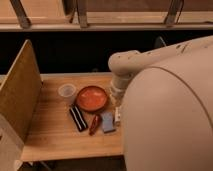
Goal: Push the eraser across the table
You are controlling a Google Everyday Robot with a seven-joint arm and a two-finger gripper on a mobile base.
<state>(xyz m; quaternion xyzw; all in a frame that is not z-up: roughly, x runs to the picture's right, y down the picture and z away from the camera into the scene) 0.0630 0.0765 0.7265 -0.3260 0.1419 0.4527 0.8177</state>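
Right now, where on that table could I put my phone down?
Bare wood lies between the left panel and the cup, and along the near edge of the table. It's crowded around the bowl, black bar, red item, blue block and the white item beside it. The arm hides the right side.

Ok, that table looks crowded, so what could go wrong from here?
The gripper hangs above the white item beside the blue block, which lies close to the red piece, black bar and bowl: a push may shove those along too. The arm hides much of the table, so anything sliding off there would go unseen.
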